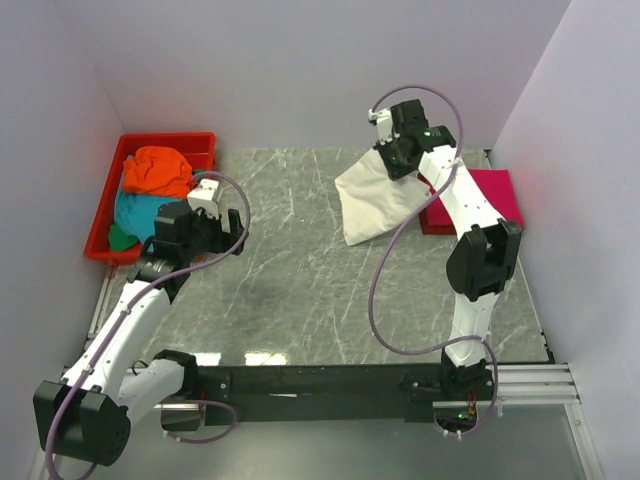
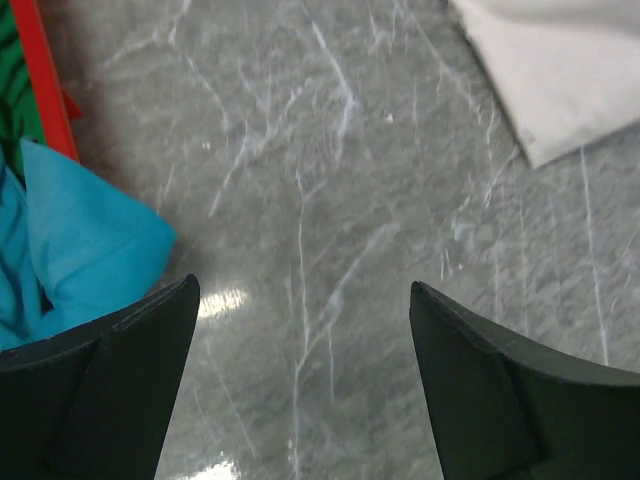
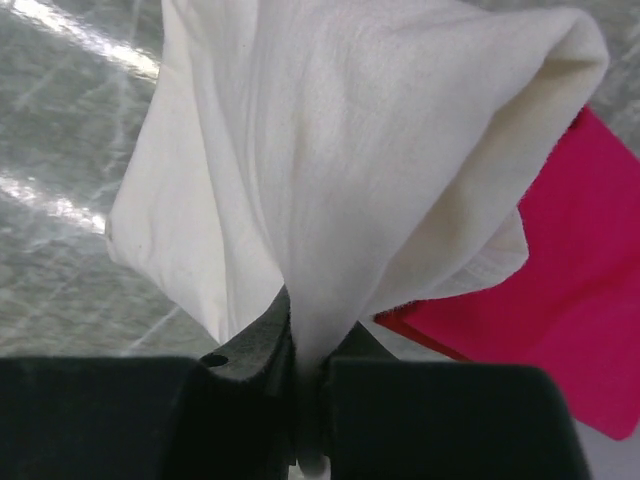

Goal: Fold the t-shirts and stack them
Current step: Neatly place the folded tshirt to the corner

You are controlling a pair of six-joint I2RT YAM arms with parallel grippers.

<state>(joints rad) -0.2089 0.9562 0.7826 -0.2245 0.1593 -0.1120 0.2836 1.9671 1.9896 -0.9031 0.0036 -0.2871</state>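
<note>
My right gripper [image 1: 388, 152] is shut on the cream-white t-shirt [image 1: 375, 197] and holds its corner up at the back right; the cloth hangs down onto the table. In the right wrist view the white cloth [image 3: 330, 170] is pinched between the jaws. A folded magenta-pink t-shirt [image 1: 492, 195] lies at the right edge, partly behind the arm, and shows in the right wrist view [image 3: 560, 300]. Orange [image 1: 160, 170] and teal [image 1: 140, 212] t-shirts lie in the red tray [image 1: 165, 140]. My left gripper [image 1: 232, 232] is open and empty beside the tray, over bare table; the teal cloth [image 2: 80, 240] shows at its left.
The red plastic tray stands at the back left against the wall, its rim [image 2: 45, 80] visible in the left wrist view. A green cloth [image 1: 120, 238] lies at the tray's near end. White walls close in the grey marble table [image 1: 300, 290] on three sides.
</note>
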